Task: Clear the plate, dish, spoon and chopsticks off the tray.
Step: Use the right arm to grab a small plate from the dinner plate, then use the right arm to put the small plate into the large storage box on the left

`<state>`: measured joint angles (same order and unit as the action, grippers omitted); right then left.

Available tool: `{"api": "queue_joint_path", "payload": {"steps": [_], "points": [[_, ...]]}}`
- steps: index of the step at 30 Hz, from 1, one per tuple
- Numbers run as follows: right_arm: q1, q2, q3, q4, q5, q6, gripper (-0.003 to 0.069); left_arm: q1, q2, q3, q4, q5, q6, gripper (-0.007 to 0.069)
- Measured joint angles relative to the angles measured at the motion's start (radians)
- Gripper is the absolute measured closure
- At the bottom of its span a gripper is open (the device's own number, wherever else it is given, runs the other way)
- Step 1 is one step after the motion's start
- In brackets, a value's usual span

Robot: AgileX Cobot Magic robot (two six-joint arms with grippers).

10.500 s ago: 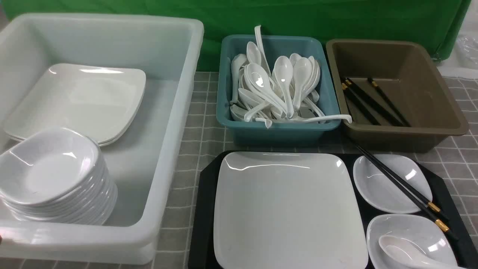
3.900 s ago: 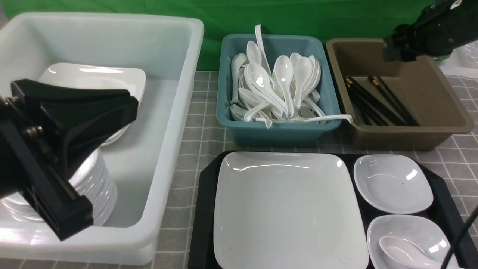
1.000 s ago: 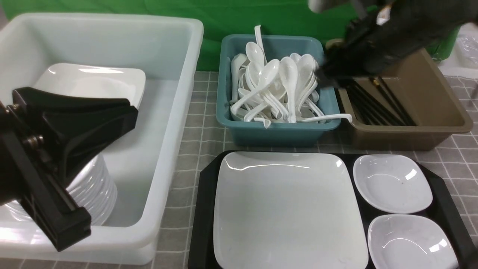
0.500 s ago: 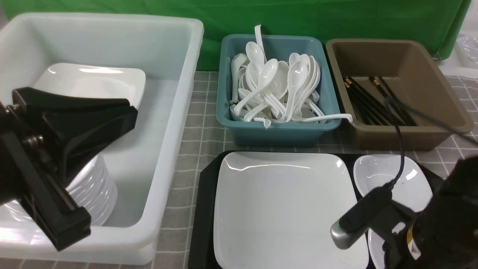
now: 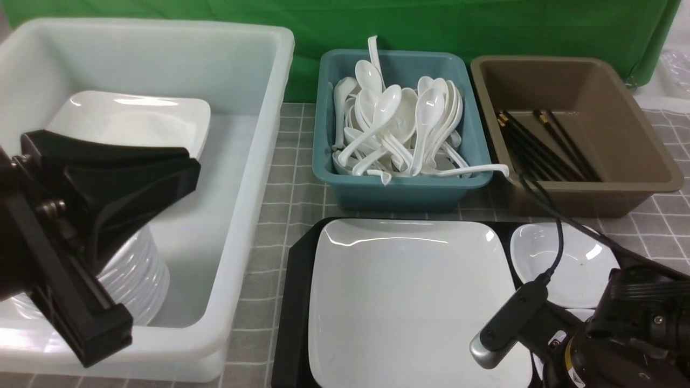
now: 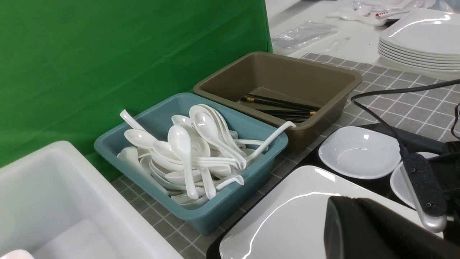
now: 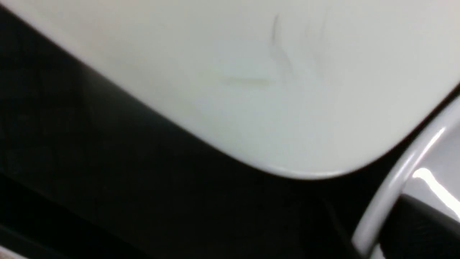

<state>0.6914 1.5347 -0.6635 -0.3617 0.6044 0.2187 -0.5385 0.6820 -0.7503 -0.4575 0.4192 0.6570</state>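
The white square plate (image 5: 409,302) lies on the black tray (image 5: 294,302), with one small dish (image 5: 577,264) at the tray's far right. My right arm (image 5: 636,323) hangs low over the near right dish (image 7: 431,172) and covers it in the front view. In the right wrist view one finger (image 7: 420,226) of my right gripper (image 7: 391,223) rests inside that dish's rim; the other finger does not show. My left gripper (image 5: 186,167) hovers shut and empty over the white bin. Spoons (image 5: 399,124) fill the teal bin. Black chopsticks (image 5: 544,145) lie in the brown bin.
A big white bin (image 5: 253,161) at the left holds stacked dishes and plates. The teal bin (image 5: 404,188) and the brown bin (image 5: 593,194) stand behind the tray. A black cable (image 5: 558,242) runs over the far dish. More plates (image 6: 420,39) are stacked beyond the brown bin.
My right arm has swung from above the teal bin down to the tray's near right corner, then settled lower over the near dish. My left arm has risen and moved sideways.
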Motion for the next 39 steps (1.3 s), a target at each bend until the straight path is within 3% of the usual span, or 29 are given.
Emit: {"api": "queue_joint_path", "payload": {"steps": [6, 9, 12, 17, 19, 20, 21, 24, 26, 37, 39], "points": [[0.002, -0.039, -0.034, -0.002, 0.072, 0.000, 0.0494, 0.000, 0.000, 0.000, 0.000, 0.007, -0.001, 0.0604], [0.010, -0.112, -0.093, 0.038, 0.169, -0.009, 0.0585, 0.000, -0.007, 0.000, 0.000, 0.015, -0.002, 0.0604], [0.036, -0.175, -0.150, 0.085, 0.251, -0.014, 0.0595, 0.000, -0.024, 0.000, 0.002, 0.023, -0.022, 0.0604], [0.161, -0.261, -0.394, 0.106, 0.344, 0.001, 0.0597, 0.000, -0.101, -0.002, 0.121, 0.060, -0.176, 0.0604], [0.215, -0.249, -0.489, 0.105, 0.337, -0.006, 0.0598, 0.000, -0.153, -0.015, 0.244, 0.124, -0.299, 0.0604], [0.267, -0.219, -0.586, 0.105, 0.307, -0.042, 0.0597, 0.000, -0.201, -0.032, 0.369, 0.192, -0.417, 0.0604], [0.273, -0.214, -0.610, 0.105, 0.302, -0.048, 0.0597, 0.000, -0.207, -0.034, 0.402, 0.215, -0.447, 0.0604], [0.376, -0.083, -0.817, 0.105, 0.192, -0.164, 0.0597, 0.000, -0.326, -0.077, 0.670, 0.421, -0.663, 0.0604], [0.429, 0.021, -0.942, 0.105, 0.150, -0.248, 0.0597, 0.000, -0.397, -0.094, 0.755, 0.509, -0.731, 0.0604], [0.525, 0.599, -1.548, 0.109, 0.120, -0.460, 0.0597, 0.000, -0.577, -0.107, 0.795, 0.642, -0.764, 0.0604], [0.527, 0.627, -1.575, 0.108, 0.120, -0.465, 0.0597, 0.000, -0.577, -0.107, 0.785, 0.642, -0.757, 0.0604]]}}
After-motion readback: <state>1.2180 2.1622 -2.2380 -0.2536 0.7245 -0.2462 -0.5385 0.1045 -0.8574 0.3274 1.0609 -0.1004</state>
